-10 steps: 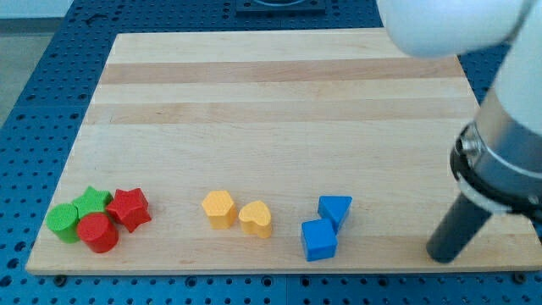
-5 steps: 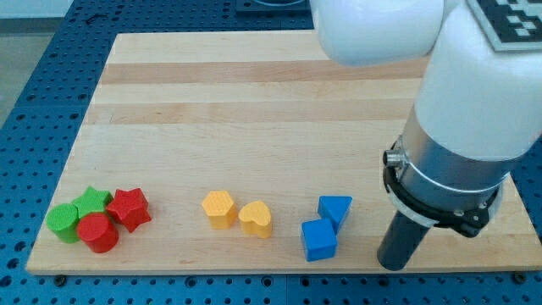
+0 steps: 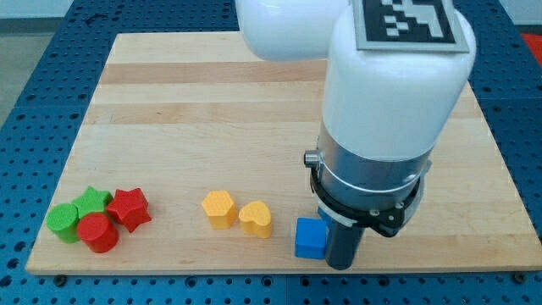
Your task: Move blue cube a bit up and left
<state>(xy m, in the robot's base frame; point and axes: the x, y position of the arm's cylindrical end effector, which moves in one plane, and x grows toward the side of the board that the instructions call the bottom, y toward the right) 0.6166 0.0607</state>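
The blue cube (image 3: 310, 238) lies near the board's bottom edge, right of centre. My tip (image 3: 340, 263) rests on the board against the cube's right side, slightly below it. The rod and the big white arm above it cover the spot just right of and above the cube. A blue triangular block seen there before is hidden behind the arm.
Two yellow blocks, a hexagon-like one (image 3: 219, 207) and a heart (image 3: 256, 219), lie just left of the cube. At the bottom left cluster a green cylinder (image 3: 62, 221), a green star (image 3: 92, 202), a red cylinder (image 3: 97, 232) and a red star (image 3: 129, 207). The wooden board (image 3: 254, 102) sits on a blue perforated table.
My tip has swept left along the bottom edge from the board's right side to the blue cube. The cube has shifted slightly left. The blue triangle is now covered.
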